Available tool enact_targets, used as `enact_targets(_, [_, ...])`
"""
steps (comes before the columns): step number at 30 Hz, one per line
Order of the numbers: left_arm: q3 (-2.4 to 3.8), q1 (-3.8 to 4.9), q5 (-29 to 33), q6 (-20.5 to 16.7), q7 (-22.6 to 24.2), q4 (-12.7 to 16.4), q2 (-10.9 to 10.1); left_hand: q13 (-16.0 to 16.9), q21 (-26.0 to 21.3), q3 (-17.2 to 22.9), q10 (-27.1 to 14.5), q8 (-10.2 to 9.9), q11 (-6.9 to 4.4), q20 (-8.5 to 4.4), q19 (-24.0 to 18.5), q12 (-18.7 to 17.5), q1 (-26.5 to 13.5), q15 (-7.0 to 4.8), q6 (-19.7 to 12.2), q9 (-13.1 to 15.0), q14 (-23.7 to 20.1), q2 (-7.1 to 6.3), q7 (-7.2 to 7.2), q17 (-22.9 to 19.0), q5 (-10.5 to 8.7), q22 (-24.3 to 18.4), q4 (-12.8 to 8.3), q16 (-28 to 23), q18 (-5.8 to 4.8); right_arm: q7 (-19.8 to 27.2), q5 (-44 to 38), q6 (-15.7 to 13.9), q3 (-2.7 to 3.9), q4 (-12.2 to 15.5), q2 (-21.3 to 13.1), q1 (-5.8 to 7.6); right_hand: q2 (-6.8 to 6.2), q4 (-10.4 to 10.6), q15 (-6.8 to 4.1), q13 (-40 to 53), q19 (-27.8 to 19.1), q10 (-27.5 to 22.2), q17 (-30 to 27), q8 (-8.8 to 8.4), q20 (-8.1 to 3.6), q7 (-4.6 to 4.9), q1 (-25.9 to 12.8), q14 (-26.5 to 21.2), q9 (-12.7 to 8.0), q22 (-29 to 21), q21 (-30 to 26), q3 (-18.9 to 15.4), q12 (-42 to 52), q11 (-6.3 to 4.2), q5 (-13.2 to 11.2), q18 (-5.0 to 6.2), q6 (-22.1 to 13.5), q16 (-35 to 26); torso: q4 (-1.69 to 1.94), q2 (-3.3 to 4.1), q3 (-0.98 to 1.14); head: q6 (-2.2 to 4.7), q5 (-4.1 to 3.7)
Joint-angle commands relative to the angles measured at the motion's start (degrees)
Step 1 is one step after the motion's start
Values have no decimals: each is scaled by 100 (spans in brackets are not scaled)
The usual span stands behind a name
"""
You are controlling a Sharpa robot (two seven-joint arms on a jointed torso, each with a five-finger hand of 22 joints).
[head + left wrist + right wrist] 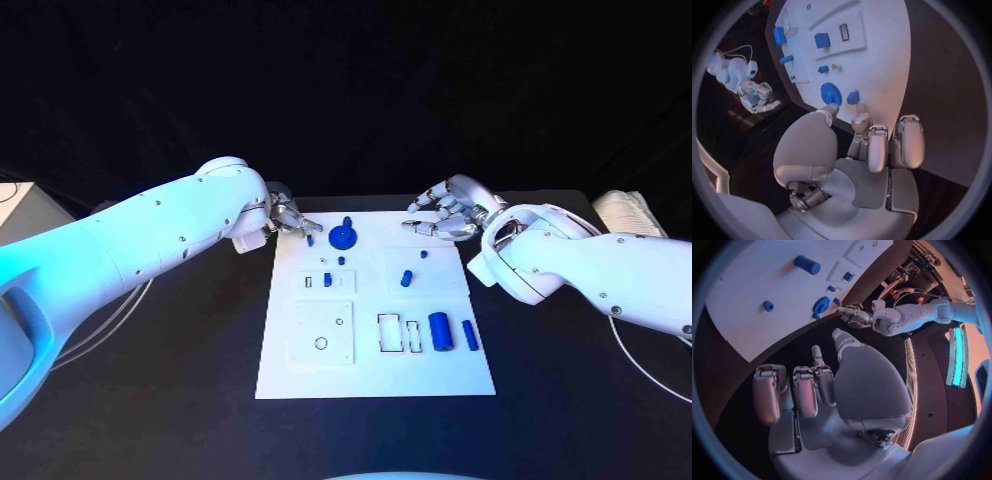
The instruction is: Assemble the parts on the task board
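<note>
The left hand (289,216) is reaching over the far left corner of the task board (375,375), its fingertips (861,120) touching or pinching a small blue part (852,97) at the board's edge; whether it is gripped cannot be told. A blue gear (343,237) is lying just beside it. The right hand (446,213) is hovering over the black surface (577,400) at the far right corner, fingers curled loosely apart, holding nothing. Blue cylinders (440,331) are resting near the board's right edge.
</note>
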Motion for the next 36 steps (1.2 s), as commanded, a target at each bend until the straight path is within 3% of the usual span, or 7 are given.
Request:
enact_targets(1, [-6,-30,81,116,85,-49,32,11,12,-3,15,-22,18,41,-1,45,25,31,55,-16,560,69,-9,1431,-6,20,-13,7,48,60,-13,-2,3,17,-1,-2,-13,1,16,1018,328,67,1017,39,28,12,-47,488,-4,1122,-30,-44,-25,16,0,59,-33,-19,10,-3,-1,-15,-17])
enact_targets(11, [-13,-77,94,101,80,-67,51,12,12,41,13,-10,5,38,-2,54,142,21,94,-31,559,115,-22,1430,1,22,-23,6,48,65,-13,1,3,1,22,-2,-2,2,16,1015,329,65,1018,43,28,12,-55,488,-5,1123,-30,-47,-28,17,9,58,-36,-19,14,-4,1,-47,-21])
enact_targets(23, [-13,-84,136,7,107,-56,27,1,13,301,-1,51,-30,18,-3,64,510,-8,127,-5,559,277,-62,1428,-8,31,-44,6,48,63,-13,6,3,-2,21,-2,3,2,16,1020,331,70,1022,45,28,12,-57,489,-5,1125,-26,-48,-21,17,12,57,-37,-18,13,-11,2,-62,-26])
enact_targets(29, [-12,-85,208,6,184,-25,16,-23,9,617,-23,107,-59,-2,-9,56,909,-34,103,48,558,264,-91,1426,-10,30,-109,5,50,61,-13,10,3,-3,19,-2,3,2,16,1020,331,70,1022,45,28,12,-57,489,-5,1125,-26,-48,-21,17,12,57,-37,-18,7,-9,-1,-73,-28])
enact_targets(36, [-11,-86,259,59,305,-8,-4,-115,-14,1117,-93,148,-88,-21,-41,-11,1408,-60,70,93,550,168,-121,1412,-27,0,-390,-4,57,64,-13,9,3,-7,19,-2,10,4,16,1021,329,72,1021,49,28,12,-64,489,-4,1123,-30,-49,-19,17,20,58,-37,-19,13,-8,-5,-93,-45])
